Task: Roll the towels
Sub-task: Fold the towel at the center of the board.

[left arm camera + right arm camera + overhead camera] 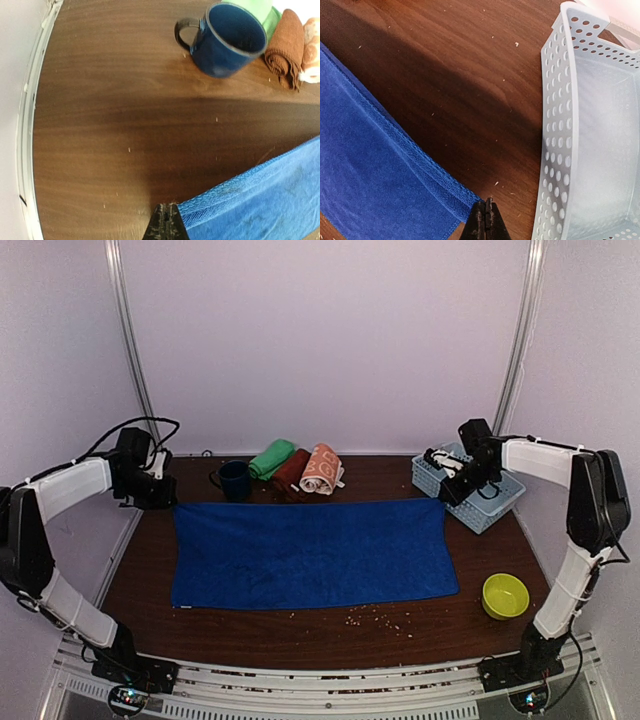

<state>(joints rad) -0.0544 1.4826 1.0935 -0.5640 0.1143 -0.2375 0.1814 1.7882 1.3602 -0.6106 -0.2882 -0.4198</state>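
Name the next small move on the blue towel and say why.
Likely lift both far corners slightly and curl them toward the near edge to start the roll. The blue towel lies flat, the left gripper and right gripper each shut on a far corner; the green towel, maroon towel and orange towel already sit rolled behind it.

No text, label, brand, number or sign can be read in any of the views. The orange towel (322,469), rolled at the far edge of the counter (300,630), carries a white print. It is seen too small and blurred to tell whether it holds any letters.
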